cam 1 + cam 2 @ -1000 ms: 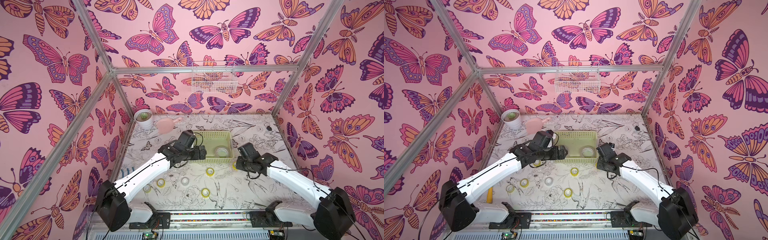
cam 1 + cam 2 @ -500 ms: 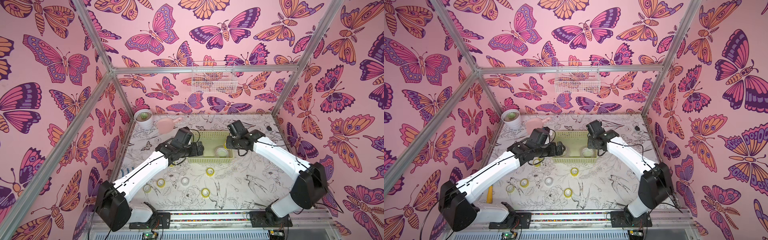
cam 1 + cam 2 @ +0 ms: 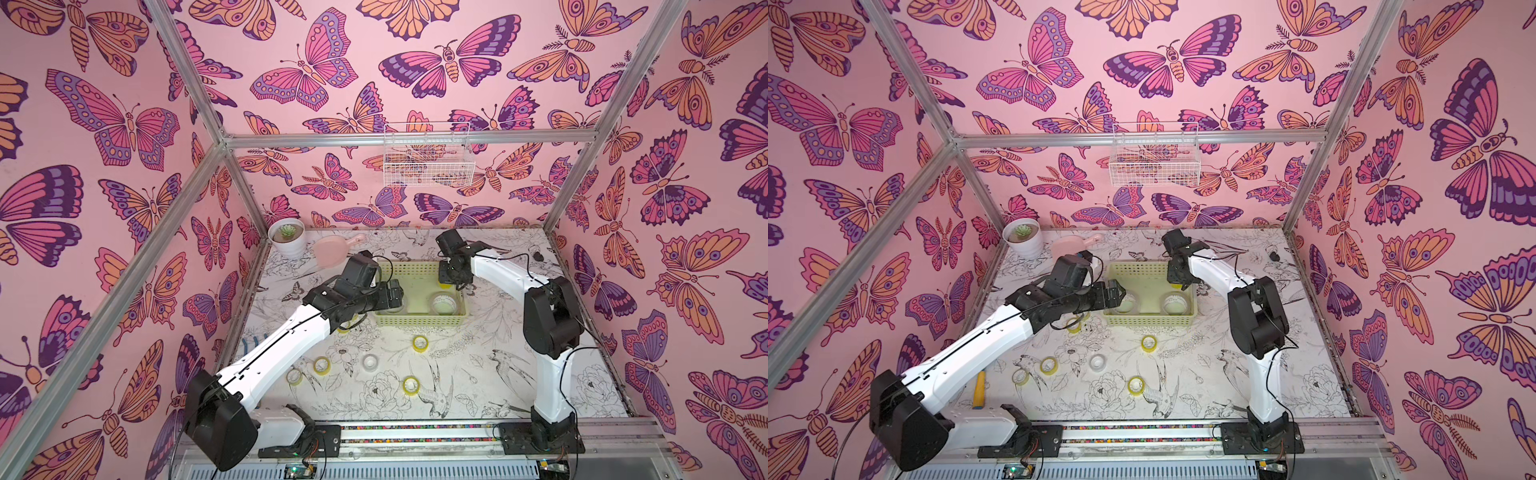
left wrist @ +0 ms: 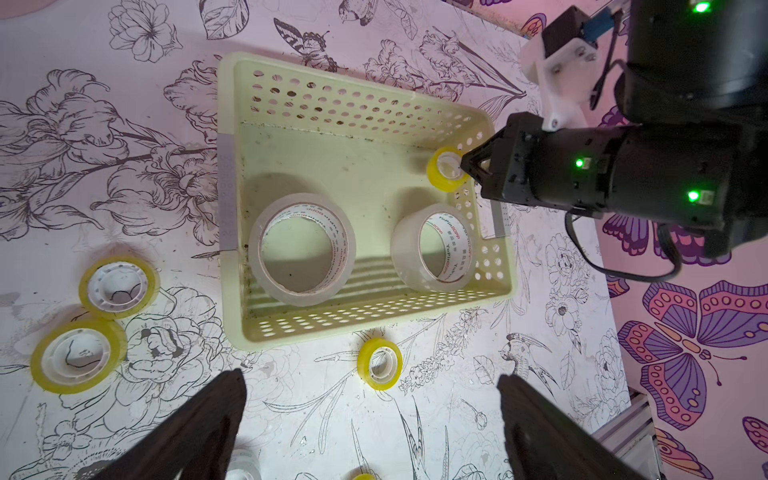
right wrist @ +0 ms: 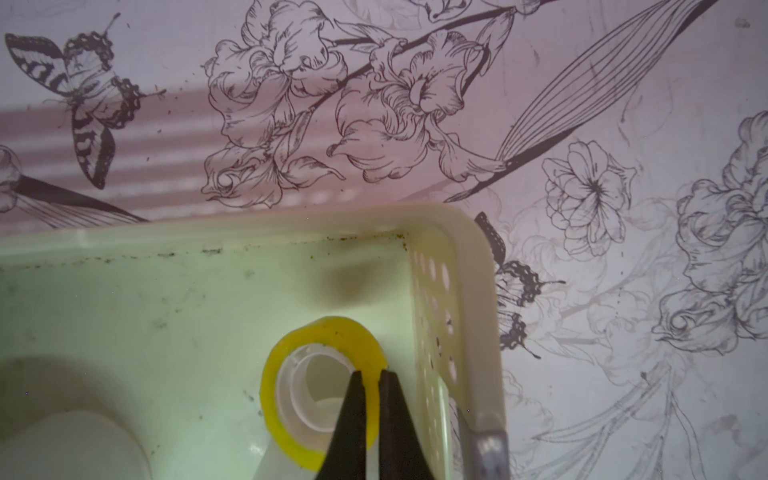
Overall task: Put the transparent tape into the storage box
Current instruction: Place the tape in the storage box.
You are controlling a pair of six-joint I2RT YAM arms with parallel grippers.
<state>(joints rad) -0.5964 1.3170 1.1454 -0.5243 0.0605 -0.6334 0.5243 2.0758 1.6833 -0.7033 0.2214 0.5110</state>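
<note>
Dial reference: the storage box [image 3: 419,321] is the centre and 12 o'clock is the back wall.

1. Tape count. There are two large clear tape rolls, seven small yellow-tinted tape rolls and one small colourless tape roll [image 3: 369,361].

2. Storage box (pale yellow-green, perforated walls). Both large clear tape rolls are on its floor, one at 8 o'clock [image 4: 303,199] and one at 4 o'clock [image 4: 405,253], apart from each other. The held roll [image 5: 328,328], one of the seven, hangs inside the 1 o'clock corner just beside the side wall. Its shadow falls apart from it on the box floor.

3. Table [image 3: 498,386]. Six yellow-tinted rolls rest outside the box:
- two near together off the 7 o'clock corner [image 4: 118,262] [image 4: 70,384];
- one near the front wall at 6 o'clock [image 3: 415,344];
- two side by side further out at 7 o'clock [image 3: 316,366] [image 3: 289,377];
- one further out at 6 o'clock [image 3: 405,386].

The colourless roll sits between these outer rolls.

4. End effectors. The right gripper [image 5: 371,376] is pinched on the yellow ring wall of the held roll. The left gripper [image 4: 370,415] has its jaws spread wide with nothing between them. In both top views it sits over the box's 9 o'clock wall.

5. Other containers. One white wire basket [image 3: 428,166] hangs on the back wall at 12 o'clock. One white pot [image 3: 289,249] at 10 o'clock holds a green succulent [image 3: 286,230]. One pink scoop [image 3: 330,251] lies just beside the pot.
</note>
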